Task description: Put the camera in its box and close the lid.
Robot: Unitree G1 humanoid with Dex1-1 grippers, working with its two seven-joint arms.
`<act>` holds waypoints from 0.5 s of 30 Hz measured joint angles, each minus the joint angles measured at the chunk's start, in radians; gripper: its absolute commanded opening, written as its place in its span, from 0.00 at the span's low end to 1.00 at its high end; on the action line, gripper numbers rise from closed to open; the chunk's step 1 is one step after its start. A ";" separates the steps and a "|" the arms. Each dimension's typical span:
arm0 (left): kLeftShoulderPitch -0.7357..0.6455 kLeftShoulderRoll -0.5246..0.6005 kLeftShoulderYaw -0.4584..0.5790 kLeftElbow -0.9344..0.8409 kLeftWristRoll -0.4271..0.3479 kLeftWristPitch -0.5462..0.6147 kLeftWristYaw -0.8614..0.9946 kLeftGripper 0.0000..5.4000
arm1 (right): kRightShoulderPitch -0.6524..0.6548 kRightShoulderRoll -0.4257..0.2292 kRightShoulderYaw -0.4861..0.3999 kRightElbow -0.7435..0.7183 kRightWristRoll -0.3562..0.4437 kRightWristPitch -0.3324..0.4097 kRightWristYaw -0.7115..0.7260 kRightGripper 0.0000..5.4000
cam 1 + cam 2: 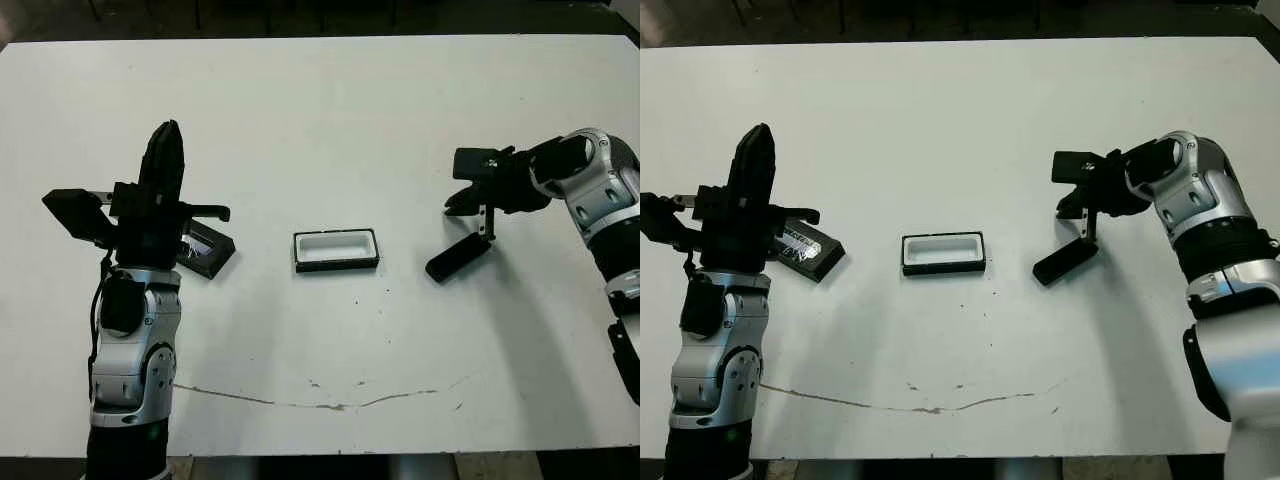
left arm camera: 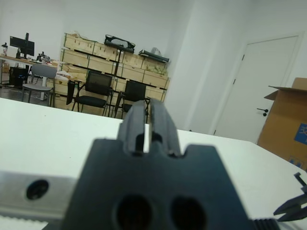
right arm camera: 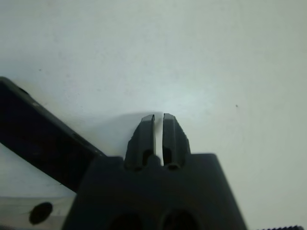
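The small rectangular box (image 1: 336,250), black walls with a white lining, sits open and empty mid-table; the slim black bar-shaped camera (image 1: 458,258) lies tilted well off to its right, just below the right gripper (image 1: 463,205), whose black fingers (image 3: 146,136) are pressed nearly together with nothing between them; the black shallow lid (image 1: 206,248) with its glossy strip lies to the box's left, right beside the left gripper (image 1: 165,160), fingers pointing up, nearly closed, empty too.

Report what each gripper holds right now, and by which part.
Nothing is held. Both the left gripper and right gripper have their jaws shut on nothing. The camera, box and lid lie on the table.
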 measured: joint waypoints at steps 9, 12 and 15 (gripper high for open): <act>0.006 0.000 -0.001 0.001 0.000 -0.010 -0.003 0.00 | 0.044 -0.028 -0.006 -0.065 0.015 0.017 0.007 0.00; 0.007 0.000 -0.001 0.001 0.000 -0.010 -0.004 0.00 | 0.055 -0.039 -0.007 -0.078 0.025 0.015 0.016 0.00; 0.008 0.002 0.000 0.000 0.001 -0.010 -0.004 0.00 | 0.083 -0.059 -0.022 -0.103 0.049 0.006 0.026 0.00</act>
